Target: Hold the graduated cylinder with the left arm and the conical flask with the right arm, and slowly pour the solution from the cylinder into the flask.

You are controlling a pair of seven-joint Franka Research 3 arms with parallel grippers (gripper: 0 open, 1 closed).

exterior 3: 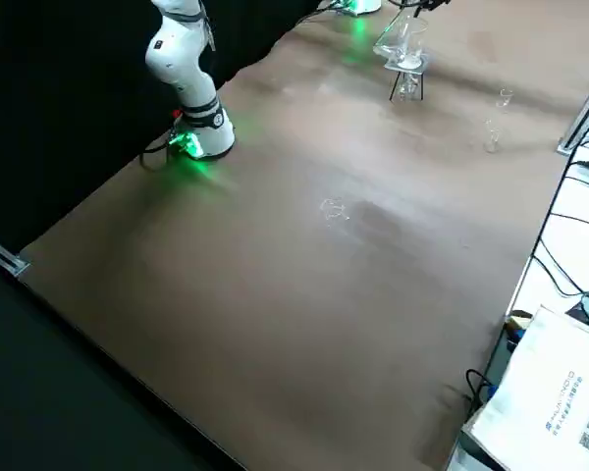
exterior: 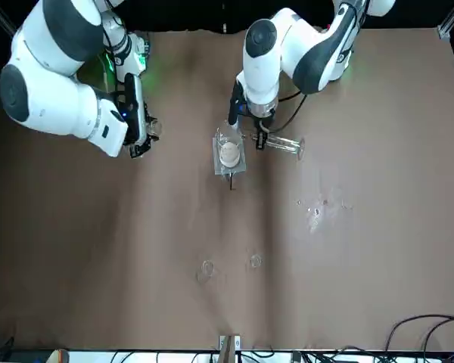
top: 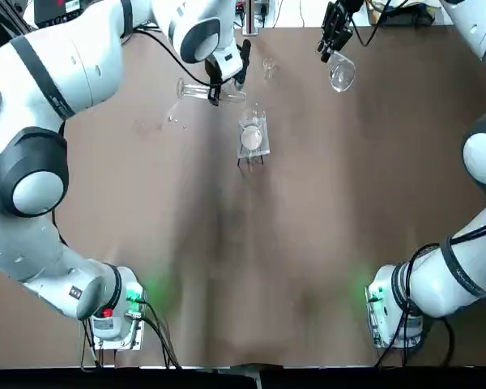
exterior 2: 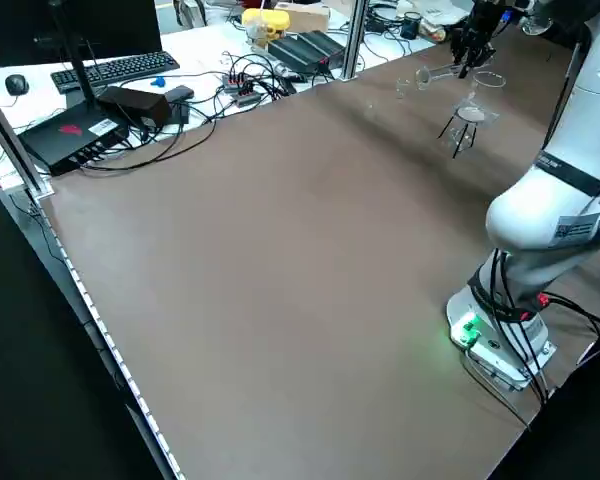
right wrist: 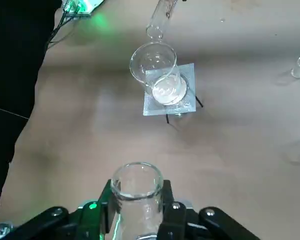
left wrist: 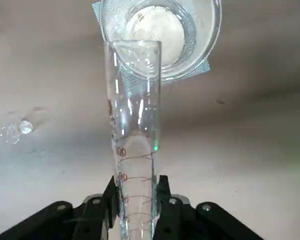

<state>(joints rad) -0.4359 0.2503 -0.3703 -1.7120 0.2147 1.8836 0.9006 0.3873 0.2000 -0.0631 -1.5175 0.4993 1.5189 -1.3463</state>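
My left gripper (top: 216,87) is shut on the graduated cylinder (top: 196,91), a slender clear tube held almost level above the table's far middle. In the left wrist view the cylinder (left wrist: 135,135) runs out from between the fingers (left wrist: 110,200), its open mouth over the edge of a beaker. To the right, my right gripper (top: 330,50) is shut on the neck of the conical flask (top: 341,75), lifted off the table. The flask's neck (right wrist: 136,192) shows in the right wrist view. Flask and cylinder are well apart.
A beaker stands on a mesh stand with a white centre between the two grippers, just below the cylinder's mouth. Tiny glass pieces (top: 269,66) lie near the far edge and at the left (top: 176,121). Cables and electronics (exterior 2: 130,100) lie beyond the table's side.
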